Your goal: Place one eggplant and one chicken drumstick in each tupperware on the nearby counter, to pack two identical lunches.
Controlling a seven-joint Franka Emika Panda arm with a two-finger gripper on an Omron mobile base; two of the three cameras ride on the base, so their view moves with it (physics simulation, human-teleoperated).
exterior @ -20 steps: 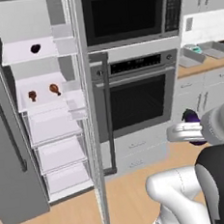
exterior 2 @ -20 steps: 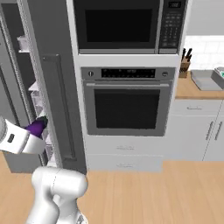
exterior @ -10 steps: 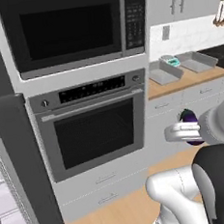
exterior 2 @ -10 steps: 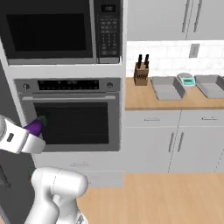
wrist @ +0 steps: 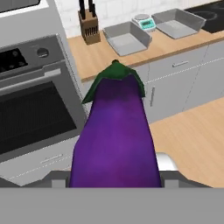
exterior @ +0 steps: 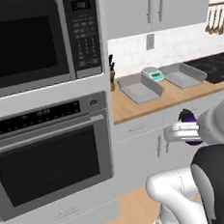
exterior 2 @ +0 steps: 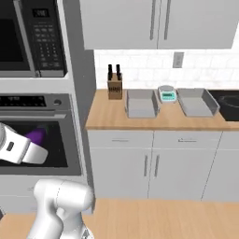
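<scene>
gripping an eggplant (wrist: 116,135) in the gripper (exterior: 184,129), fingers closed on it, low before the oven (exterior: 53,158) and counter (exterior 2: 116,116). showing no readable writing on the microwave keypad (exterior 2: 45,39) or scale (exterior 2: 167,94). sitting apart on the counter: two grey tupperwares (exterior 2: 141,103) (exterior 2: 198,102), scale between, knife block (exterior 2: 114,85) left. hiding the fingertips behind the eggplant.

Eggplant (wrist: 114,131): glossy purple skin, matt green cap. Table (exterior 2: 112,114): light wood, smooth. Tupperwares (exterior 2: 141,103) (exterior 2: 198,102): matt grey plastic. Oven (exterior: 53,158): brushed metal, dark glass door. Knife block (exterior 2: 114,86): wood. Stovetop (exterior: 215,66): glossy black.
</scene>
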